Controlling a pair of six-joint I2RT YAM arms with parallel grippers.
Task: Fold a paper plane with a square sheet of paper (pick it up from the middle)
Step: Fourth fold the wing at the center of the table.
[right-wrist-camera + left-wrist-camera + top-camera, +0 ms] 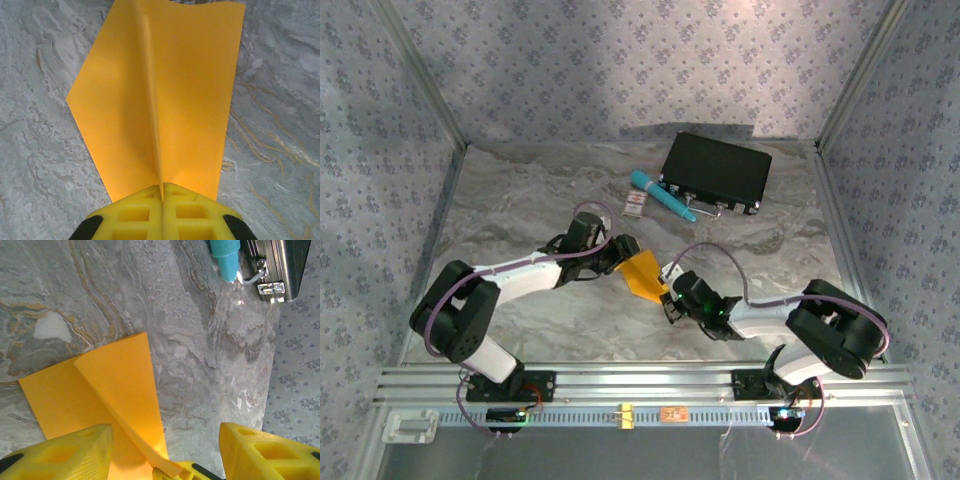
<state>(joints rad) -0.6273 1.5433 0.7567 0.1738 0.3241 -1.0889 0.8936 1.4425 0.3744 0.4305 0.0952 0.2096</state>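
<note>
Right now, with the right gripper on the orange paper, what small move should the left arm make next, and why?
Probably bring the left gripper down to the folded paper and close it on the crease. Its jaws stand open over the sheet, gripping nothing, while the right gripper is shut on the centre crease, so the paper looks secured.
</note>
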